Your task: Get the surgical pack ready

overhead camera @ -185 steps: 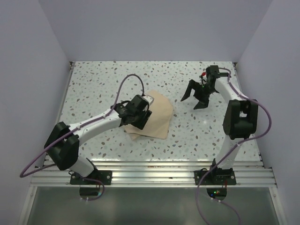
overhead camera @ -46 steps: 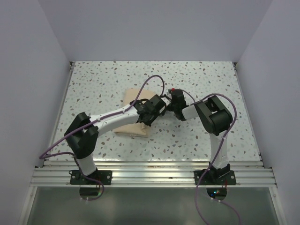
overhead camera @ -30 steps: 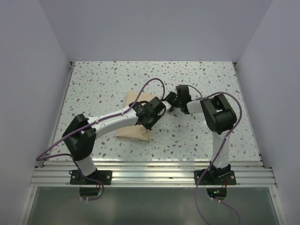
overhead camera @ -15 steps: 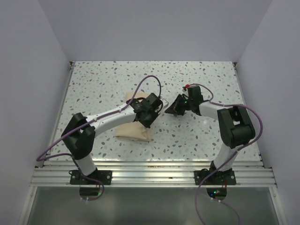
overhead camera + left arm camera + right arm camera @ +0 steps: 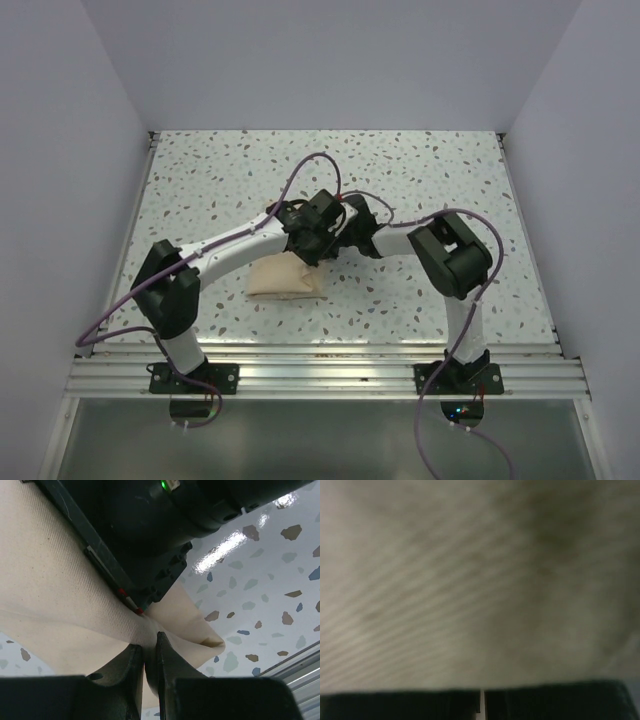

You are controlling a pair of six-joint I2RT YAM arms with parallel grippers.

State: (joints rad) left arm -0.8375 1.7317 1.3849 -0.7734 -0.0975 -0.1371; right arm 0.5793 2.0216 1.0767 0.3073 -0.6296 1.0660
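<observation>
Left fingers [image 5: 160, 652]: clamped on a fold of the tan surgical pack [image 5: 283, 281].
Right fingers [image 5: 477, 703]: together, right up against the pack.
Tabletop [image 5: 220, 170]: speckled white.

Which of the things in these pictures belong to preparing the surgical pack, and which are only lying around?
For the job: tan surgical pack, pinched in the left jaws; right jaws, shut.
Only around: speckled table; metal rail at its near edge.

surgical pack [image 5: 480, 580]: blurred tan weave fills view | fingers [image 5: 420, 708]: pressed together, bottom edge
</observation>
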